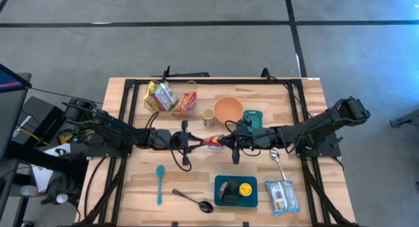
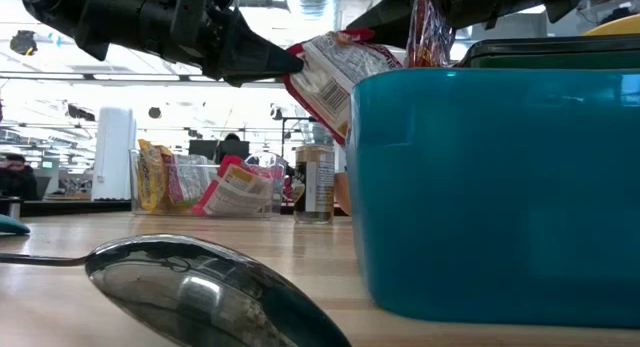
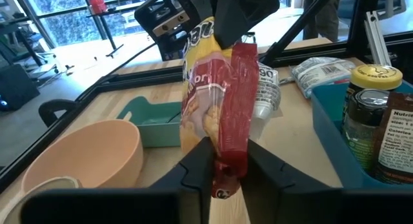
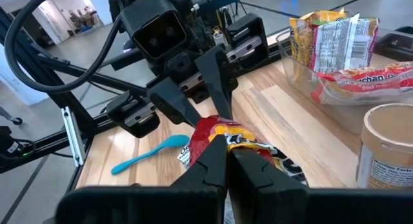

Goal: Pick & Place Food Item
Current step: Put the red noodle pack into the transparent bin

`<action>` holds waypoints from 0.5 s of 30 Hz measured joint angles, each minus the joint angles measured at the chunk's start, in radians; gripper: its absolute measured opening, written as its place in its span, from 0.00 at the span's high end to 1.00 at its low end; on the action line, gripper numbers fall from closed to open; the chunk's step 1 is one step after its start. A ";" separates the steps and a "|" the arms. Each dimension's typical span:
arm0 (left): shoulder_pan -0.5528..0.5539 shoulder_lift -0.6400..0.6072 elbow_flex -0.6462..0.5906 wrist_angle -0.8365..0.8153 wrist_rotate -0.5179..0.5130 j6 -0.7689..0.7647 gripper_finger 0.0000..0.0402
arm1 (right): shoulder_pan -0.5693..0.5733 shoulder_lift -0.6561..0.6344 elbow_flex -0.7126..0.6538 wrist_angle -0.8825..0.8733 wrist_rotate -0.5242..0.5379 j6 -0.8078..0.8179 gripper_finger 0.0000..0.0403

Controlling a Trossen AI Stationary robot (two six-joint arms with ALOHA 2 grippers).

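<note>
A red and yellow snack packet (image 1: pixel 213 142) hangs in the air over the middle of the table, between my two grippers. My left gripper (image 3: pixel 227 161) reaches in from the table's left and is closing on one end of it. My right gripper (image 4: pixel 227 150) reaches in from the table's right and is shut on the other end. In the low view the packet (image 2: pixel 335 72) shows well above the tabletop, tilted. My left gripper is closing on the packet's red sealed end (image 3: pixel 229 153) with its two fingers. The fingers (image 3: pixel 193 169) come nearly level from the table's left. The packet is lifted clear of the table. My right gripper pinches the packet's opposite end (image 4: pixel 218 130) between its two fingers, which come nearly level from the table's right. The packet spans the gap between the two grippers, clear of the wood.
At the back stand a clear bin (image 1: pixel 171 96) with noodle packets, a small cup (image 1: pixel 208 117), a peach bowl (image 1: pixel 228 109) and a teal lid (image 1: pixel 253 115). Near the front lie a blue spoon (image 1: pixel 160 183), a metal spoon (image 1: pixel 193 199), a teal box (image 1: pixel 236 190) with jars, and a white packet (image 1: pixel 282 195).
</note>
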 joint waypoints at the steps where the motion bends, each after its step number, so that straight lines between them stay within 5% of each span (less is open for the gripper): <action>1: 0.000 0.000 0.000 0.000 0.000 0.000 0.87 | 0.000 0.000 0.000 -0.001 0.000 0.000 1.00; 15: 0.000 0.000 0.000 -0.002 0.000 0.000 0.98 | 0.000 0.000 0.000 -0.027 0.000 0.011 0.98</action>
